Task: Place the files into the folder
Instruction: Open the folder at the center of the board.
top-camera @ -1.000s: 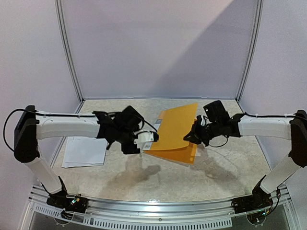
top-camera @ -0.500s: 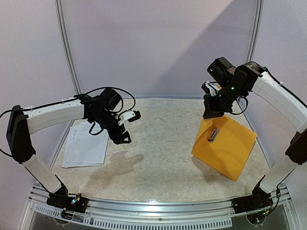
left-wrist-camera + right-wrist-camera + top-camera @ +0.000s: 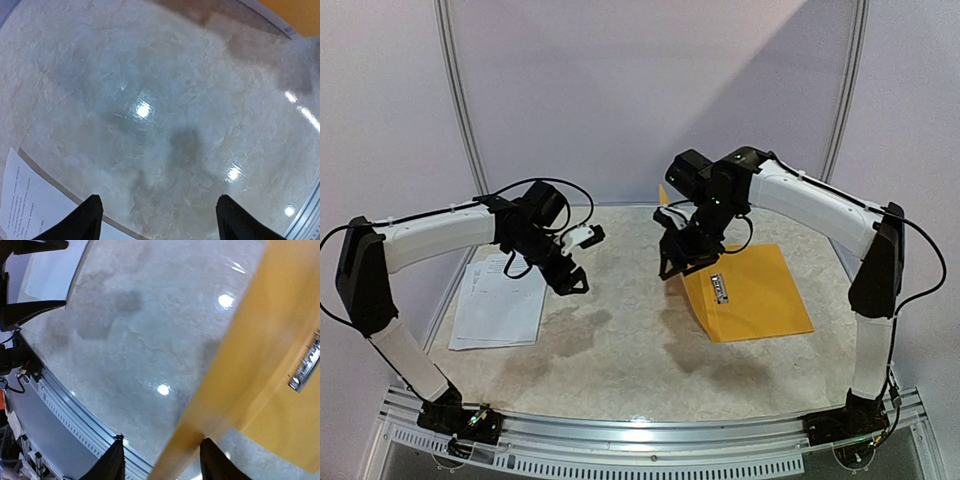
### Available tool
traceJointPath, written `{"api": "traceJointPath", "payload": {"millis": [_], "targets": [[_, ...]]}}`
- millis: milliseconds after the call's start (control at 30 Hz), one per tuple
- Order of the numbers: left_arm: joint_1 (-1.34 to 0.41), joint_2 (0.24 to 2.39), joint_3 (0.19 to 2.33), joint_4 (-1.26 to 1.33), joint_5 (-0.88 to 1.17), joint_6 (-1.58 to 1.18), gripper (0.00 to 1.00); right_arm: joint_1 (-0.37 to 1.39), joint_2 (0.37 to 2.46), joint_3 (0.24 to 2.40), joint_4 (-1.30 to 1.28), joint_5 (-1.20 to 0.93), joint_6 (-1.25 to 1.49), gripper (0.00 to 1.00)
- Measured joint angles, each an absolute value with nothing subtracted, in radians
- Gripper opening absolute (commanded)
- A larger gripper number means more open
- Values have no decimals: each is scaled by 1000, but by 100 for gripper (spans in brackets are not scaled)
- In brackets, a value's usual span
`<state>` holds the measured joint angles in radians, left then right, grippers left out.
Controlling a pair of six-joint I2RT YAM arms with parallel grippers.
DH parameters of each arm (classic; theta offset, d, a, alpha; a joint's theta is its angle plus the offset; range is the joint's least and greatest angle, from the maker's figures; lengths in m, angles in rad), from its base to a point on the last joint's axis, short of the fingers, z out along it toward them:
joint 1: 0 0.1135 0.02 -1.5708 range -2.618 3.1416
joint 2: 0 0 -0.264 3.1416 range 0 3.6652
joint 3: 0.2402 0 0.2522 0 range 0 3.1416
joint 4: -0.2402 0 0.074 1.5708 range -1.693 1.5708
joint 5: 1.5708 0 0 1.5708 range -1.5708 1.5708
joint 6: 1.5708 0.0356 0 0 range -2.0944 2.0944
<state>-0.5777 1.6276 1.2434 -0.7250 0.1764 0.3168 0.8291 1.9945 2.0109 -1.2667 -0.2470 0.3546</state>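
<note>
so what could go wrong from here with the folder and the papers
1. The folder's raised cover sits between the right tool's parted fingers; if it slips out, the cover may drop shut over the metal clip.
2. The files lie flat at the table's left edge, far from the folder; the open left tool may struggle to pinch flat sheets or fan them.

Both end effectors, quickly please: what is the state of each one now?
Left end effector: open, holding nothing.
Right end effector: open around the orange folder cover's edge, no longer clamped.

A glossy, marbled beige table [image 3: 620, 360] sits within pale lilac walls [image 3: 650, 90].
</note>
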Motion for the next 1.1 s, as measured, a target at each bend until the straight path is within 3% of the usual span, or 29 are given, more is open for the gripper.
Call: {"api": "traceJointPath", "payload": {"millis": [133,367,400,500,700,833,1000,1100], "targets": [[-551,1628,1243,-719,176,316,81,841,2036,1988,-1137,-319,368,72],[-511,1628,1244,-719,176,316,81,840,2062,1911,-906,-472,422,75],[-507,1628,1245,-720,176,316,83,840,2064,1904,-881,-484,427,75],[-495,1628,1254,-722,181,303,99,840,2068,1871,-817,-514,447,76],[-482,1647,1307,-738,232,248,100,839,2074,1844,-769,-535,466,78],[-482,1720,1399,-759,288,206,97,822,2062,1811,-739,-493,487,74],[-482,1789,1427,-783,316,174,94,698,1941,1562,-695,-365,561,61],[-482,1822,1424,-789,320,167,93,583,1862,1419,-673,-301,604,58]]}}
